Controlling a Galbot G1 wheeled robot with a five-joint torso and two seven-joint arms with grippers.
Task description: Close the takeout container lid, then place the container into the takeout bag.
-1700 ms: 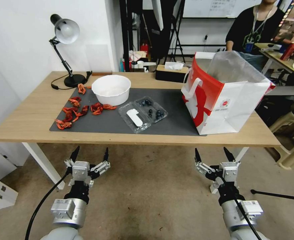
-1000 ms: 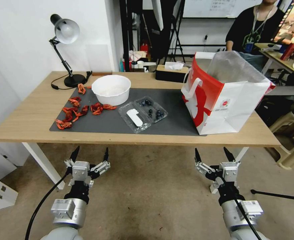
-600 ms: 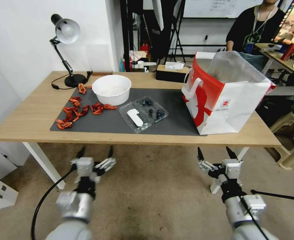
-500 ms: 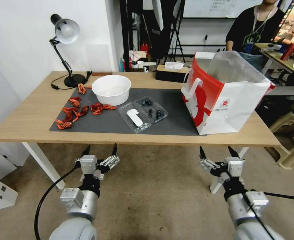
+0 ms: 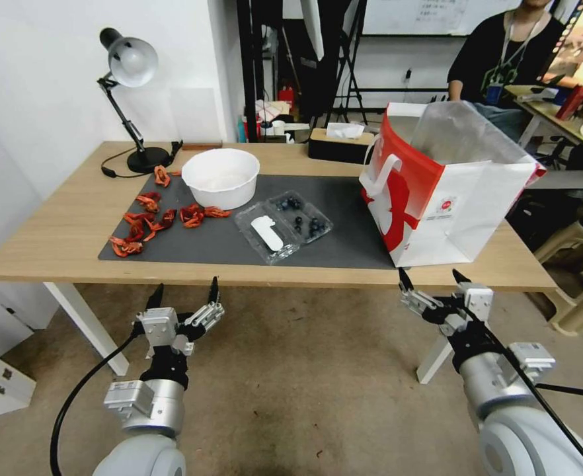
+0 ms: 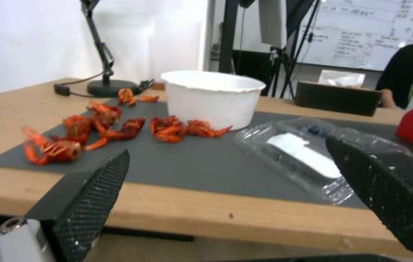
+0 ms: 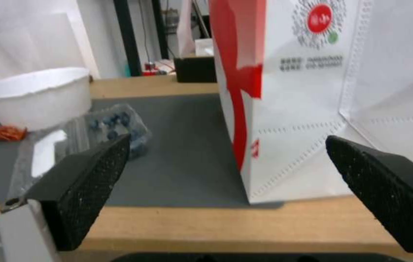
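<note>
a: the takeout container (image 5: 283, 229) is lying open at the centre of the head frame, on the dark mat (image 5: 344, 244). the lid (image 5: 266, 234) is folded flat toward the viewer, label up; the blueberry half is sitting behind it. laid out like that, likely so the lid can be swung over from the near edge.

b: and the takeout bag (image 5: 445, 192)?

a: standing upright at centre right of the frame, mouth open upward, silvery lining showing. it is near the container but apart from it. probably so the box can be dropped in from above.

b: arms?

a: the left gripper (image 5: 184, 296) is hanging at lower left of the head frame, below the table (image 5: 53, 244) edge, fingertips pointing up toward it. its jaws are standing wide apart, carrying nothing. in the left wrist view the fingers (image 6: 90, 196) are framing the lid and the white bowl (image 6: 212, 97).

b: right side?

a: the right gripper (image 5: 431, 284) is sitting at lower right, just under the table edge beneath the bag, wrist tilting leftward. jaws spread wide, nothing between them. nothing is being touched yet.
</note>
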